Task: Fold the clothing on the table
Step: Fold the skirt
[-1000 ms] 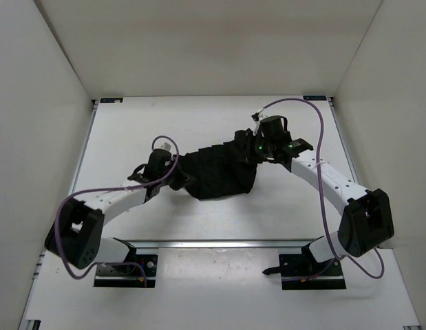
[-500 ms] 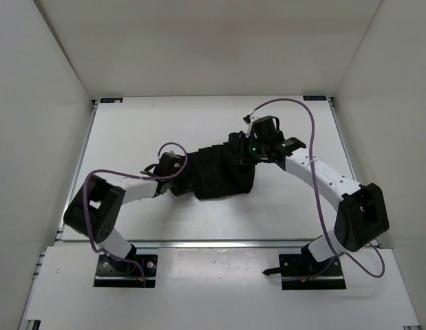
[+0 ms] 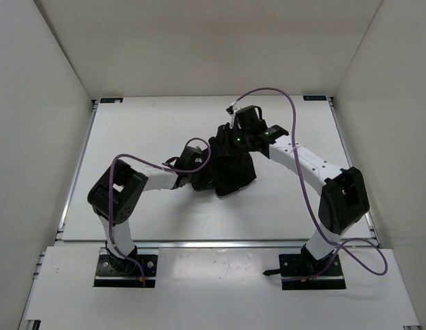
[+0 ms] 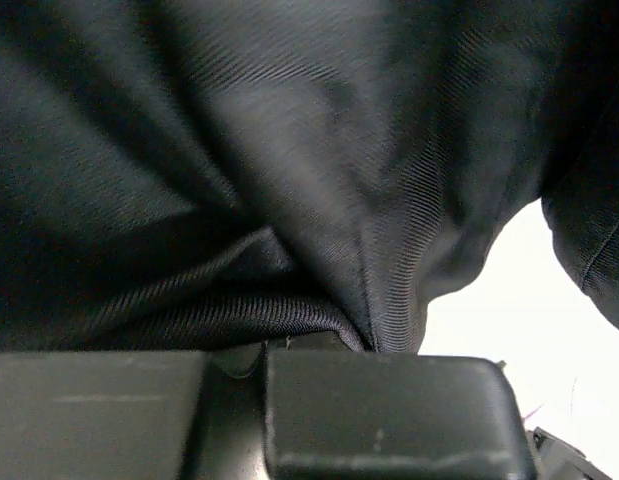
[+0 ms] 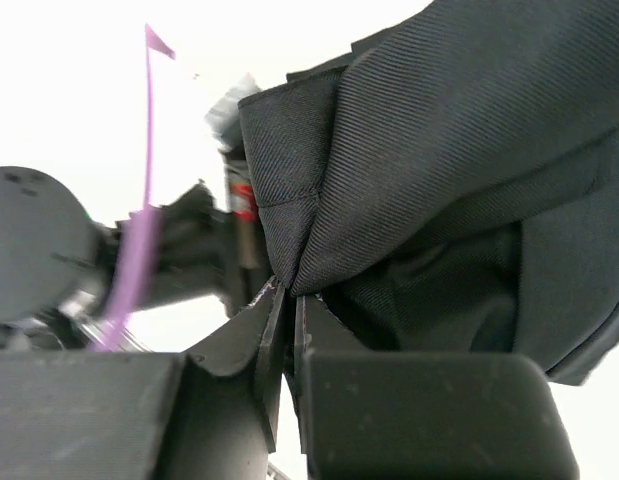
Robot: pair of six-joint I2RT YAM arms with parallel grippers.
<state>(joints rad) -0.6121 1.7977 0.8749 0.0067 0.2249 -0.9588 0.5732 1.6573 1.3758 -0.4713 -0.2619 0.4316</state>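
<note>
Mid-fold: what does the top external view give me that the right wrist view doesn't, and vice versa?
Only top external: the whole table, both arms reaching in, and the clothing bunched into a narrow dark bundle between the left gripper and right gripper near the table's middle. Only right wrist: the jaws shut on a hemmed edge of the fabric, with its weave up close. Both: the black clothing in the right gripper's grip, plus the left arm and a purple cable beside it.
</note>
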